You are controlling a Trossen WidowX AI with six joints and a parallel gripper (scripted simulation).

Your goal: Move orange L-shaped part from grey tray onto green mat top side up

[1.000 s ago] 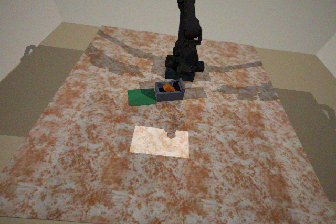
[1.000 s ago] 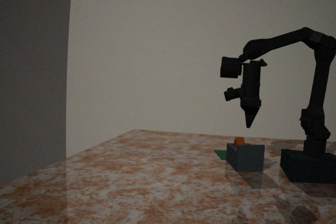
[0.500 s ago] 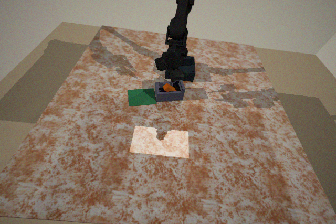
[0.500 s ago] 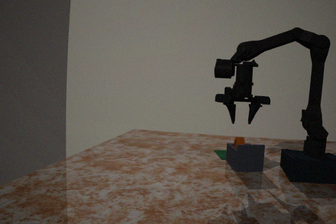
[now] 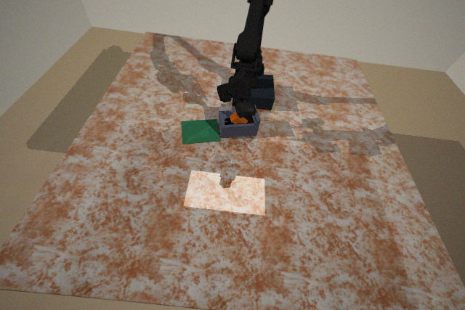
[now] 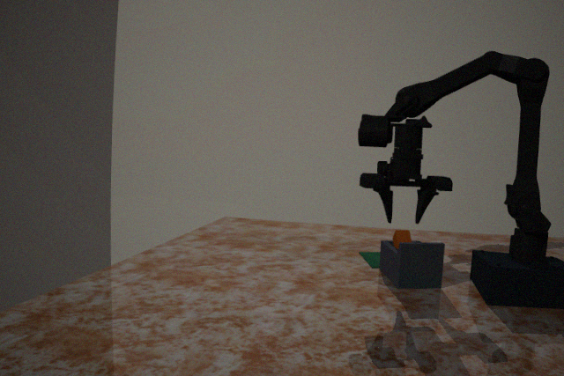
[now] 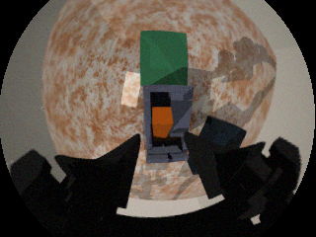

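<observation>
The orange part (image 5: 238,117) (image 6: 401,238) (image 7: 162,121) is tipped up in the pocket of the grey tray (image 5: 238,131) (image 6: 420,267) (image 7: 168,157). One end stands above the tray's rim; its lower end is hidden down in the pocket. The green mat (image 5: 198,132) (image 6: 371,260) (image 7: 164,56) lies flat against one short side of the tray. My gripper (image 6: 404,222) (image 7: 162,136) is open and empty, pointing straight down a little above the raised part. In the wrist view its fingers are on either side of the tray. In the top view the arm hides the fingertips.
The arm's dark base (image 5: 266,92) (image 6: 515,278) (image 7: 222,133) stands close to the tray, on the side away from the top camera. The tray's walls rise around the pocket. A bright patch of light (image 5: 210,197) lies on the table in front of the tray.
</observation>
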